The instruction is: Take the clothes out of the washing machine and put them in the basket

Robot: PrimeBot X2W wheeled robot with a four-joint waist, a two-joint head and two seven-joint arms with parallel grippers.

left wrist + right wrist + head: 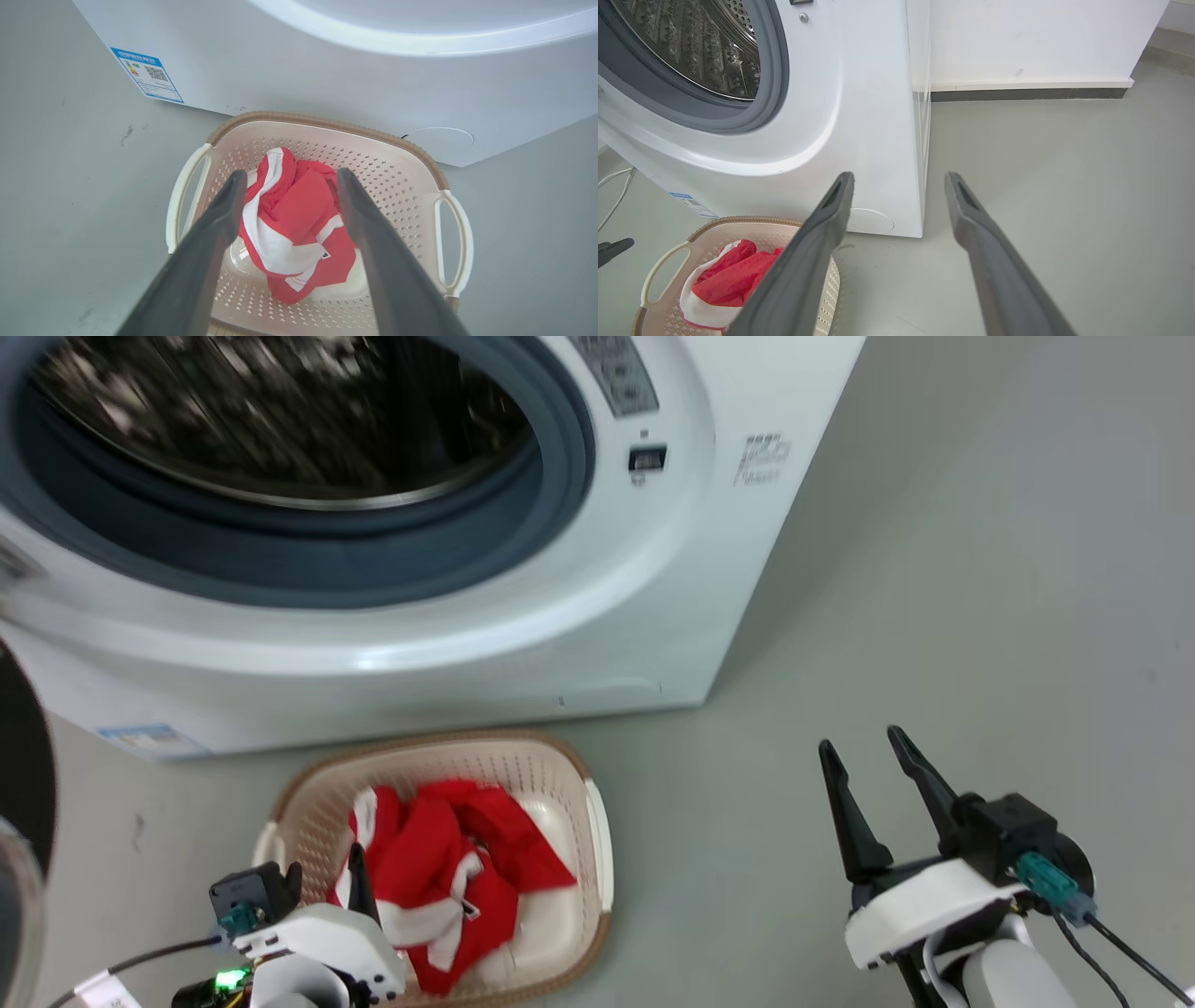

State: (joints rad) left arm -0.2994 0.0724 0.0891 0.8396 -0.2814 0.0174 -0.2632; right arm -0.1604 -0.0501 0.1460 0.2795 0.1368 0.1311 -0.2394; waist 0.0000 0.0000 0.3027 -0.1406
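Note:
Red clothes (448,873) with white trim lie heaped in the cream basket (597,840) on the floor before the washing machine (644,625). The machine's porthole stands uncovered and the steel drum (280,411) shows no cloth. My left gripper (322,873) hovers over the basket's near side, open, with nothing between its fingers (219,219); in the left wrist view the clothes (294,228) lie below them in the basket (420,163). My right gripper (864,747) is open over bare floor to the basket's right. The right wrist view shows the clothes (733,277), basket (663,273) and machine (859,116).
A dark door edge (23,756) shows at the far left. A blue label (147,74) marks the machine's lower front. Grey floor (980,616) stretches right of the machine to a white wall (1041,42) with a dark skirting. Pale cables (614,186) lie left of the machine.

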